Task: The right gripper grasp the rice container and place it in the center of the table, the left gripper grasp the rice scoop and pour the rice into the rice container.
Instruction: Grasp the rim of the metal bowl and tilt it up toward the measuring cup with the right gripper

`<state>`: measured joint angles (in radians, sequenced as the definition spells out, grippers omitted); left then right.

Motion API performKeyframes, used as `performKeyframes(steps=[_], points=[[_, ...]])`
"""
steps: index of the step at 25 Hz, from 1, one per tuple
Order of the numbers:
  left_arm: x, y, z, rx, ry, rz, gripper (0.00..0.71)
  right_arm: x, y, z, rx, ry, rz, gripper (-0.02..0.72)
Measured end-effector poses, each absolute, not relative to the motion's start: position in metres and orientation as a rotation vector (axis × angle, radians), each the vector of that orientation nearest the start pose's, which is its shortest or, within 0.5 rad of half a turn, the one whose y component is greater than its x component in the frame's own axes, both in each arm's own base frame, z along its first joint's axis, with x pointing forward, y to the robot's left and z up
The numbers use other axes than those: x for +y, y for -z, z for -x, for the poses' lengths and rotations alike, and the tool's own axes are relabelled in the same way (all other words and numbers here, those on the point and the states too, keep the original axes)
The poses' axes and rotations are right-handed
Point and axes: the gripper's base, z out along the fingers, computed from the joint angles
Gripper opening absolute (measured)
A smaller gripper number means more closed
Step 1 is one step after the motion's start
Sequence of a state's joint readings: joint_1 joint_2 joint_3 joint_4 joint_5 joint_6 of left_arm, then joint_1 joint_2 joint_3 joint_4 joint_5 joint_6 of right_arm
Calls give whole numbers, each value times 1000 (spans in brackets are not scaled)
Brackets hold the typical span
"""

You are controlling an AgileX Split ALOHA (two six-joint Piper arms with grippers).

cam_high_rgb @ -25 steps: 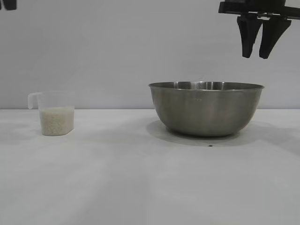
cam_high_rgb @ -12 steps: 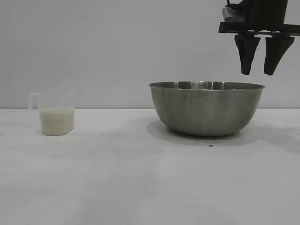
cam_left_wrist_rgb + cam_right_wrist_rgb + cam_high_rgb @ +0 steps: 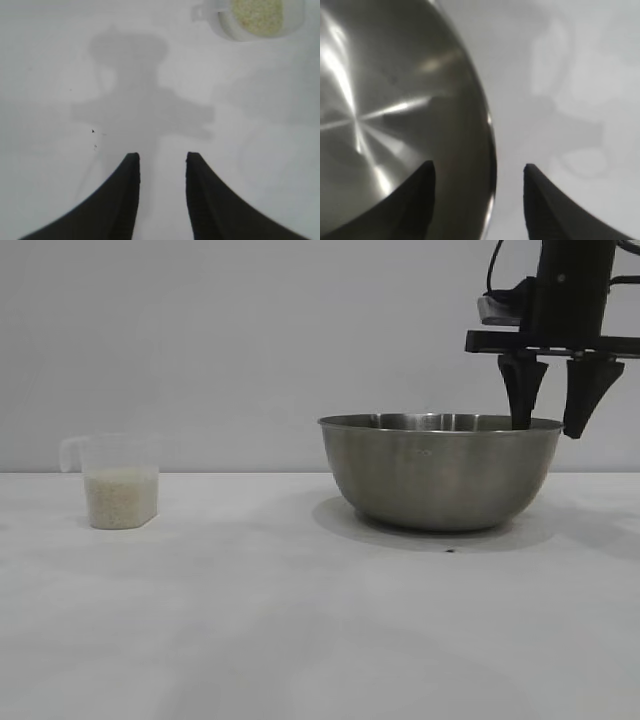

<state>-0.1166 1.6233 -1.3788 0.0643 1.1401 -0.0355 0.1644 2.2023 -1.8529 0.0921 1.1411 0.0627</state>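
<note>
Now rice container (image 3: 440, 472) stands on table (image 3: 300, 620), right of centre. Right gripper (image 3: 553, 428) spread wide, straddling container's right rim, one finger inside, one outside, nothing clamped. Rice scoop (image 3: 118, 483) with rice (image 3: 120, 498) well left of container. Left gripper (image 3: 161, 160) parted, empty, near scoop.

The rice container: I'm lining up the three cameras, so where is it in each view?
Exterior view: rice container right of centre on the table.
Left wrist view: not in it.
Right wrist view: fills the picture's left half.
Shared landmark: the right gripper straddling its rim.
</note>
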Motion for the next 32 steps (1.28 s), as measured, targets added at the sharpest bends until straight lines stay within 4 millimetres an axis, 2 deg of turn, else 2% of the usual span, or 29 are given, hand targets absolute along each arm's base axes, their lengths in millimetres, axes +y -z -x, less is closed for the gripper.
performKeyframes(steps=[10, 13, 18, 21, 32], points=[[-33, -298, -328, 2849, -57, -143, 210, 78, -171, -462, 2986, -264, 11, 333], [-33, -298, -329, 2846, -57, -143, 210, 78, -171, -464, 2970, -264, 8, 333], [-33, -298, -329, 2846, -57, -143, 210, 78, -171, -464, 2965, -266, 24, 88], [-33, -298, -329, 2846, -57, -143, 210, 79, -172, -464, 2964, -272, 36, 0], [-33, -298, -329, 2844, -57, -146, 210, 79, -172, -464, 2963, -283, 39, 0]])
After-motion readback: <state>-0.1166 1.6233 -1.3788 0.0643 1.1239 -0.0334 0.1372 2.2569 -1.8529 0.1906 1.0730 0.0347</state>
